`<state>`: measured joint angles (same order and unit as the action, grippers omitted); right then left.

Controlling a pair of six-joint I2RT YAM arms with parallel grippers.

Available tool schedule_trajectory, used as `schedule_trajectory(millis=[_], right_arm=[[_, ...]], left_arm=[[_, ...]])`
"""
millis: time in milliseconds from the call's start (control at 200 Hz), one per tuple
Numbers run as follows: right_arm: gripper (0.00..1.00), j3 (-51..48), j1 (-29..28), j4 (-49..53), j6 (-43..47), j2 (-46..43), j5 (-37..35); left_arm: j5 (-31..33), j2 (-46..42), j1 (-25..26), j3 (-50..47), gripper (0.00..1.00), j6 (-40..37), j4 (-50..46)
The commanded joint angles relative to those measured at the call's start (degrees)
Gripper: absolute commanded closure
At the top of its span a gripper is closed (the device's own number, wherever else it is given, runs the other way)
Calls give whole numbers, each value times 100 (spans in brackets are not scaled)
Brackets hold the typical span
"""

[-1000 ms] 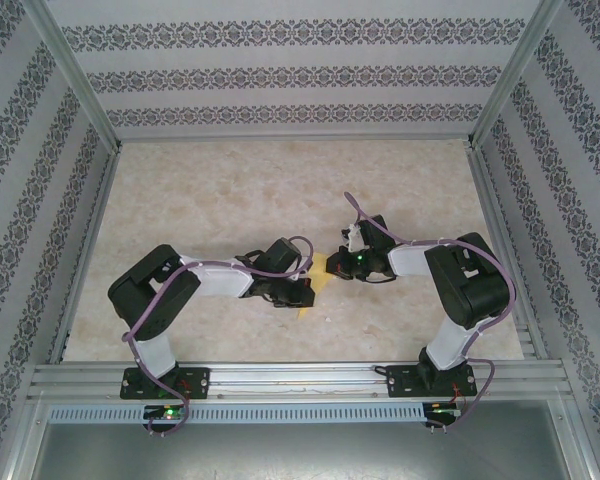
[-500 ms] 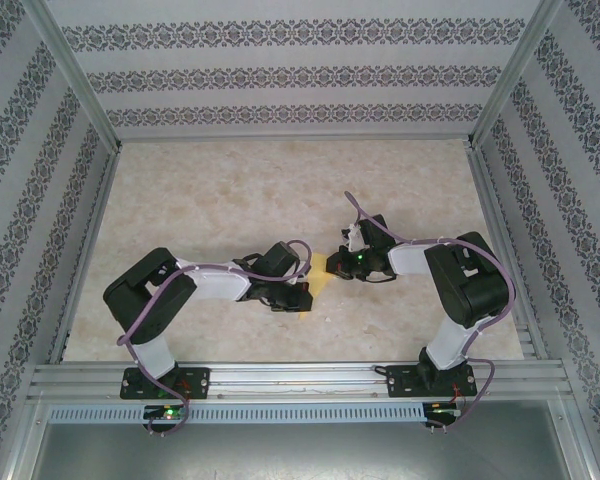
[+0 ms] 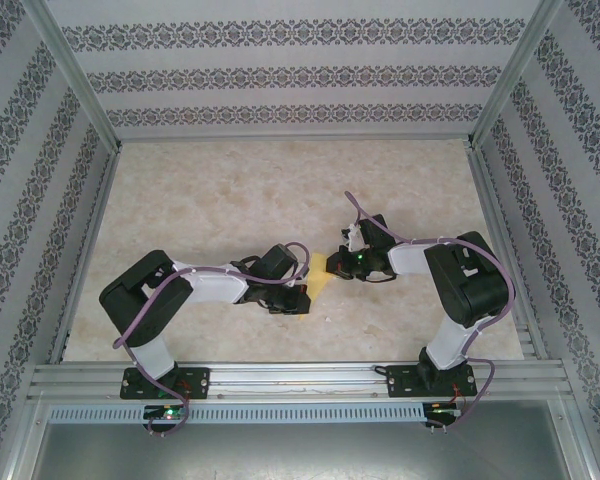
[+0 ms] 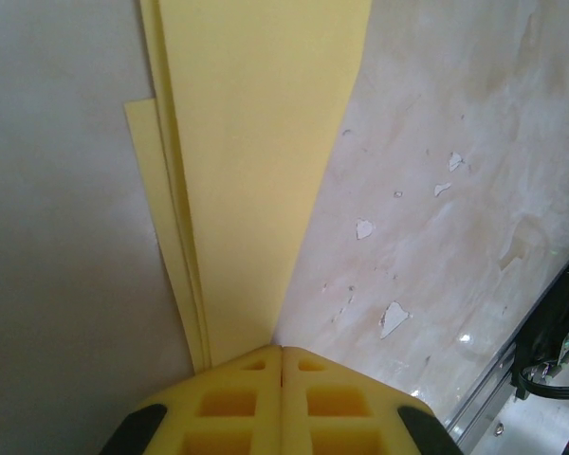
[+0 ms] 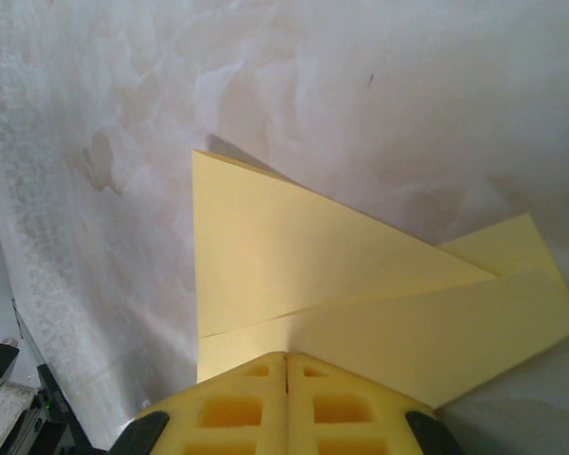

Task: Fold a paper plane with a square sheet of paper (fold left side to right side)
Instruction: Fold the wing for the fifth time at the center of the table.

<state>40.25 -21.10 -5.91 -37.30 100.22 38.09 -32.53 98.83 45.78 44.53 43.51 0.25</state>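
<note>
Draws the left gripper (image 3: 296, 298) a shade closer to the near edge of the table (image 3: 210, 200) than a second ago, with its elbow swung outward to the left; leaves the right gripper (image 3: 338, 265) where it was. Keeps the folded yellow paper (image 3: 323, 270) in the same spot, so reads, as a judgement only, as a pressing stroke along a crease rather than a fresh fold. Places the paper flat on the table, about midway between the left and right edges and nearer the near edge than the far one, tucked between the two wrists. Shows, from the left wrist, jaws shut tight with nothing between them, the tip (image 4: 282, 353) at the narrow end of the layered paper (image 4: 256, 142), which widens away ahead. Shows, from the right wrist, jaws likewise closed and empty, the tip (image 5: 286, 358) at the edge of the paper (image 5: 284, 275), a pointed triangular flap lying over a longer band. Suggests several folds made, with the slim dart not yet finished.
</note>
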Motion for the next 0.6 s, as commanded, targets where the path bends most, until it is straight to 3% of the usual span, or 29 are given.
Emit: schedule_trajectory(millis=[0, 595], right_arm=[[100, -237, 27, 609, 258, 529, -987], [100, -232, 28, 653, 262, 538, -970]], left_arm=[[15, -100, 151, -234, 95, -97, -763], [164, -256, 247, -461, 95, -84, -888]])
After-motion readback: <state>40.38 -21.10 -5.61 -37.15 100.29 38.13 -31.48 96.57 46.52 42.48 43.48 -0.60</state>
